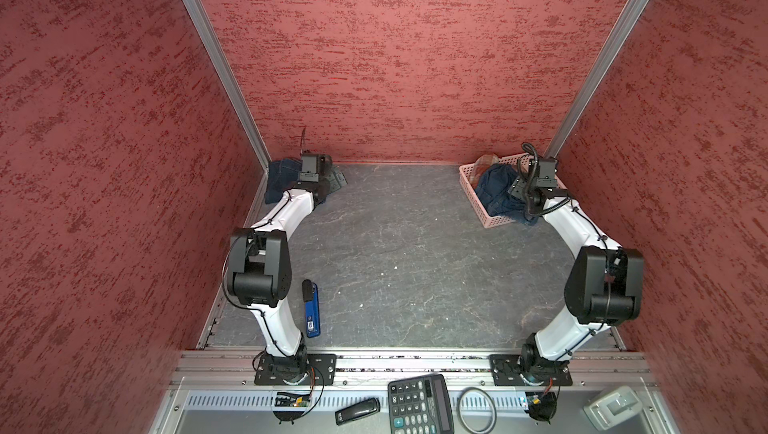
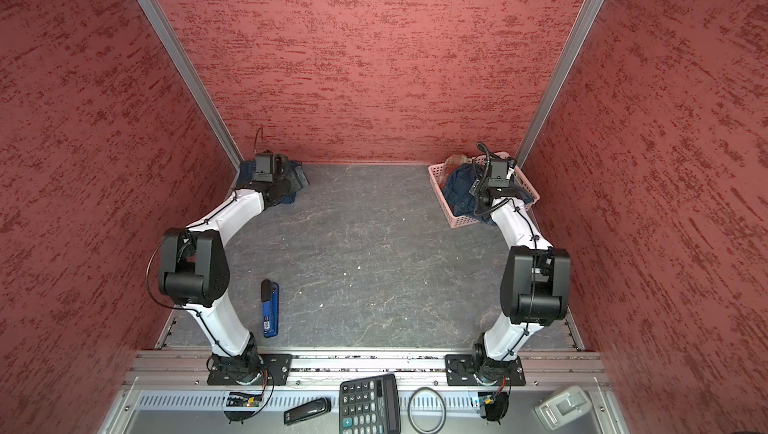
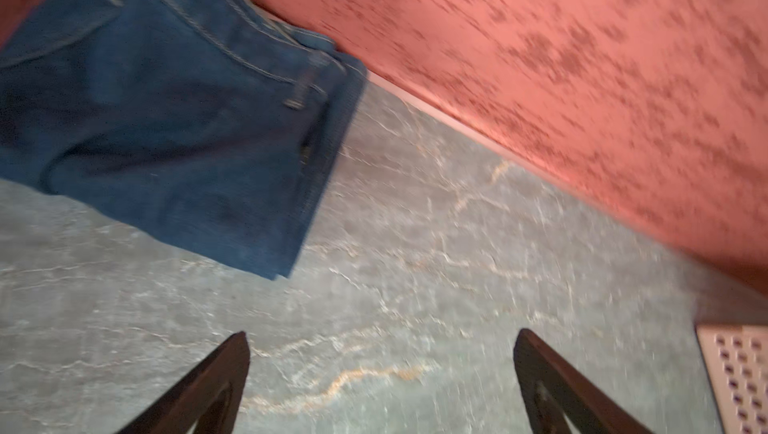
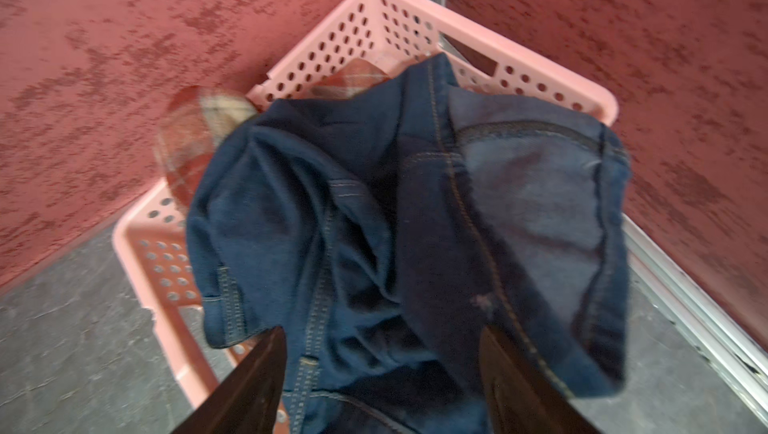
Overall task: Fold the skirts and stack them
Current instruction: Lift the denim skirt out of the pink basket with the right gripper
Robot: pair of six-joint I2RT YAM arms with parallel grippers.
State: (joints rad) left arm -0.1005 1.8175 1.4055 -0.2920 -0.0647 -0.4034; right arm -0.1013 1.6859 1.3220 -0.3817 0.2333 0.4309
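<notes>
A folded dark blue denim skirt (image 3: 166, 120) lies in the far left corner of the table, seen in both top views (image 1: 277, 184) (image 2: 246, 171). My left gripper (image 3: 382, 353) hovers open just beside it over bare table, nothing between its fingers (image 1: 336, 180). A second, crumpled denim skirt (image 4: 374, 211) fills the pink basket (image 4: 374, 16) at the far right (image 1: 494, 193). The plaid skirt (image 4: 187, 141) sticks out from under it over the basket's rim (image 1: 486, 162). My right gripper (image 4: 382, 330) is open right above the denim, its jaws apart on either side of a bunched fold (image 1: 514, 190).
Red textured walls close in the table on three sides; the basket (image 1: 471, 191) sits against the far right corner. A blue and black device (image 1: 311, 311) lies near the left arm's base. A calculator (image 1: 419, 405) and small items rest on the front ledge.
</notes>
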